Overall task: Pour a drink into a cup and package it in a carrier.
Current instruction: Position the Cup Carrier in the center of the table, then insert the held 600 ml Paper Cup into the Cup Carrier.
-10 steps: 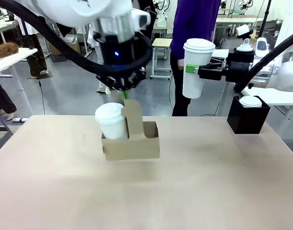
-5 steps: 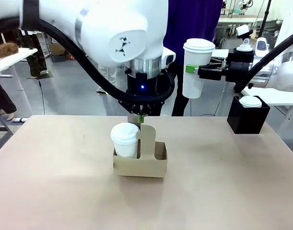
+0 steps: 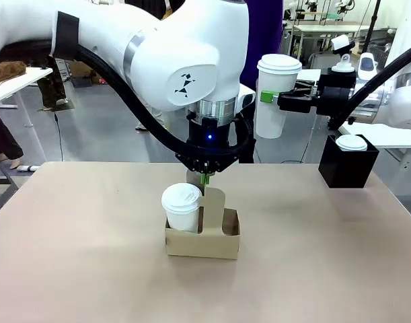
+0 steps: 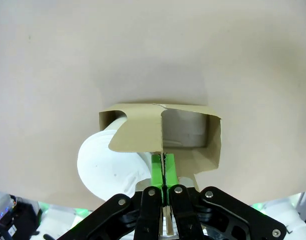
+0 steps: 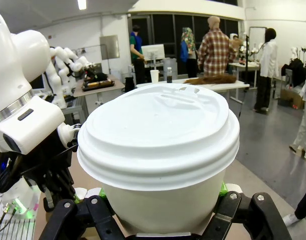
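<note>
My left gripper (image 3: 204, 177) is shut on the tall handle tab of the brown cardboard carrier (image 3: 202, 241), which sits low at mid-table. A lidded white cup (image 3: 181, 206) stands in its left pocket; the right pocket is empty. Seen from the left wrist, the green pads (image 4: 158, 169) pinch the tab above the carrier (image 4: 142, 131), with the cup's lid (image 4: 105, 165) beside it. My right gripper (image 3: 269, 97) holds a second tall lidded cup (image 3: 275, 94) in the air at the right. In the right wrist view its fingers (image 5: 92, 206) flank that cup (image 5: 158, 131). The drink is out of view.
A black box (image 3: 346, 168) with a white lid on top stands at the table's far right. A person in purple (image 3: 267, 27) stands behind the far edge. Bare tabletop (image 3: 77, 256) lies to the left and in front of the carrier.
My left arm has carried the carrier and its cup to the right, toward the camera and lower. The right arm and its cup have not moved.
</note>
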Controlling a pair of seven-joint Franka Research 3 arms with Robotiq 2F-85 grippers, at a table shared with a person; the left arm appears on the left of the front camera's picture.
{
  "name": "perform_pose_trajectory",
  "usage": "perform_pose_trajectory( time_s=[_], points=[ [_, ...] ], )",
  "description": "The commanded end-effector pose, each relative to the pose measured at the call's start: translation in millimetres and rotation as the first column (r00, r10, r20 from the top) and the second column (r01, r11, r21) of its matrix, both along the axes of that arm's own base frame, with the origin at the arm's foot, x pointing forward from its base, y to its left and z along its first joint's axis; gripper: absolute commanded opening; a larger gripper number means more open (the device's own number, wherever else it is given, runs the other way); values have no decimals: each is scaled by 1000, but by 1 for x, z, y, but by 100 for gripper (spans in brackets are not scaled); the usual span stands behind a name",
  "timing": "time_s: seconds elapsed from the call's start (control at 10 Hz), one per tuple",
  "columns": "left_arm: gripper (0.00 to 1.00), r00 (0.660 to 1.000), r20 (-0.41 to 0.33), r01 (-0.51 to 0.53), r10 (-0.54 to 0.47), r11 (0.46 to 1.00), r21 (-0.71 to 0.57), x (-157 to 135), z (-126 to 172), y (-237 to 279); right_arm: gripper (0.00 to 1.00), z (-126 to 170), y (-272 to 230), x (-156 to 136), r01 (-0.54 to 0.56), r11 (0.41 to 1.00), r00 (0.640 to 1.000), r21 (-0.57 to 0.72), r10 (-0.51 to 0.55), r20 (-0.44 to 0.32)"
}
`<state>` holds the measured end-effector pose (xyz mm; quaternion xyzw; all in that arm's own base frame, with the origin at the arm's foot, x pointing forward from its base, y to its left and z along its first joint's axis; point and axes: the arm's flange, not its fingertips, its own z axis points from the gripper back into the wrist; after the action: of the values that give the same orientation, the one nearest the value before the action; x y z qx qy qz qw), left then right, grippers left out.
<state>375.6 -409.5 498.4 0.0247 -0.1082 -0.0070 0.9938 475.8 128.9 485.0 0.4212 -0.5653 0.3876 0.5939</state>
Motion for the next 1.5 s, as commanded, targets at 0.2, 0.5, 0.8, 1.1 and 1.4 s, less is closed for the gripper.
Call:
perform_pose_trajectory(
  time_s=[0.2, 0.5, 0.8, 1.1, 1.4],
  points=[
    [2, 1000, 1, 0, 0, 1000, 1, -1, 0, 0, 80, 5, 3, 3, -6, 1000, 1000, 10, 6, 11],
    [2, 1000, 1, 0, 0, 1000, 1, -1, 0, 0, 80, 5, 3, 3, -6, 1000, 1000, 10, 6, 11],
    [2, 1000, 1, 0, 0, 1000, 1, -1, 0, 0, 80, 5, 3, 3, -6, 1000, 1000, 10, 6, 11],
    [59, 1000, -1, 3, -3, 1000, -2, 0, 0, -2, 80, 5, 3, 3, -6, 1000, 1000, 10, 6, 11],
    [100, 996, -32, 81, -82, 997, -18, -4, 17, 10, 80, 0, -2, 14, -66, 998, 998, 8, 66, -6]
  ],
)
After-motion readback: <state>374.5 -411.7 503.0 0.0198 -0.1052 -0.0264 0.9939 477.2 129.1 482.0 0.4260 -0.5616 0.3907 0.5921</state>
